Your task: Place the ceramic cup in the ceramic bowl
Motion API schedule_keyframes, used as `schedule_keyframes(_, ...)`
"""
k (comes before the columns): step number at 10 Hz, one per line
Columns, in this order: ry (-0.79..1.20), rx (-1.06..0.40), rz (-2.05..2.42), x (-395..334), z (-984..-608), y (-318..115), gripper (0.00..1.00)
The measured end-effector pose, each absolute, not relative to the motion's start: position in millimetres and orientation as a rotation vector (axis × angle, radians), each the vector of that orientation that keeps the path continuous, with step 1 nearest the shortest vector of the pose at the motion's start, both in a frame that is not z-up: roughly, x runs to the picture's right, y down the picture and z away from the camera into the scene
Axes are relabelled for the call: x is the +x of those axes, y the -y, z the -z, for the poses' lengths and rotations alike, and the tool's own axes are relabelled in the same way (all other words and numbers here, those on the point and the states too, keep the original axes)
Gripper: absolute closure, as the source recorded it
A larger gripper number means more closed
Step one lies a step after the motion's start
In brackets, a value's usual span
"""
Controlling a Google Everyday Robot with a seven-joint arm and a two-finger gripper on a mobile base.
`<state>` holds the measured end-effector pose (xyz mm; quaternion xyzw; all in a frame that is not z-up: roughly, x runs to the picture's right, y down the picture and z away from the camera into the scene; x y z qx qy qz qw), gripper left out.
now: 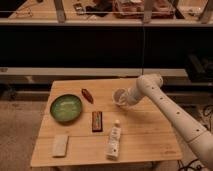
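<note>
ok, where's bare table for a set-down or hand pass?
Free: right front, between the white bottle and the table edge; front centre, between the pale block and the bottle. Crowded: the middle, with ceramic bowl, red-brown piece and dark bar. Gripper shut on the ceramic cup, back right of centre.

no readable text (bottle [114,142] included)

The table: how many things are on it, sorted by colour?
White or pale: 3 (ceramic cup, bottle, flat block)
Green: 1 (ceramic bowl)
Reddish brown: 2 (small pod, dark bar)
Total: 6
The gripper is shut on the ceramic cup, right of the ceramic bowl.
</note>
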<state>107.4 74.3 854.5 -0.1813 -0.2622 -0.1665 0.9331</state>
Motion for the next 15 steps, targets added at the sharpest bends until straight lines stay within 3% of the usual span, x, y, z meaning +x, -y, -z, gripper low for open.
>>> schedule_keyframes(3, 0.614, -0.231, 0.439, 74.6, -806.2, -9.3, 1.0)
schedule_keyframes(5, 0.699, -0.087, 0.512, 30.6, -749.3, 40.9, 1.0)
schedule_keyframes(7, 0.782, -0.027, 0.545, -9.1, -718.9, 55.7, 1.0)
schedule_keyframes(12, 1.015, -0.07, 0.571, -85.3, -683.5, 10.9, 1.0)
schedule_keyframes(15, 1.035, -0.124, 0.692, -114.3, -689.6, -18.3, 1.0)
